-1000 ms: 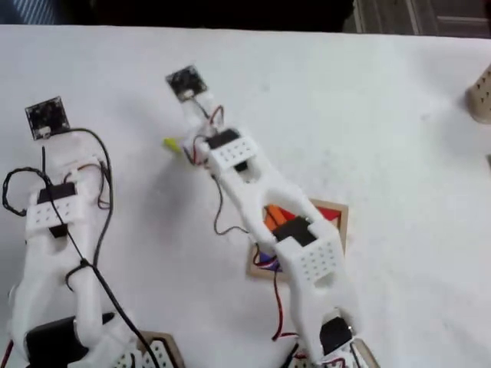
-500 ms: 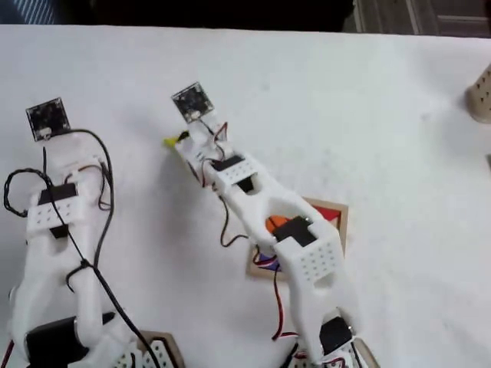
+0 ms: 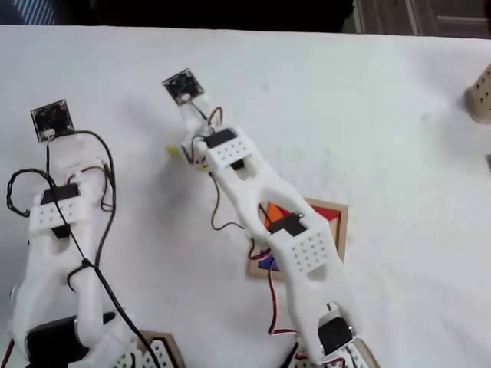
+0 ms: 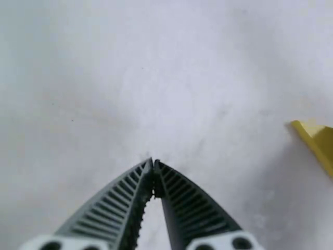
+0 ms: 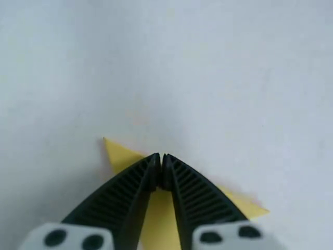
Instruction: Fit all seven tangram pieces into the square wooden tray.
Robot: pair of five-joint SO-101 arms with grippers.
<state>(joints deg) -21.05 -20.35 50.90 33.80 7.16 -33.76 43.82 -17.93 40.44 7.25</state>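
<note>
Tray (image 3: 343,224) is sitting half hidden under the right arm, a red piece (image 3: 326,215) peeking out. Yellow piece (image 5: 122,156) is lying on the table (image 3: 368,100), well apart from it, partly covered by the right gripper (image 5: 160,169), whose jaws are meeting tip to tip over it. Left gripper (image 4: 152,174) is hovering nearby, jaws likewise closed.

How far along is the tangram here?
Done: red, orange and blue pieces lie in the tray; the arm hides the rest. In hand: the right gripper, shut, is over the yellow piece on the table. Left: getting yellow into the tray.
</note>
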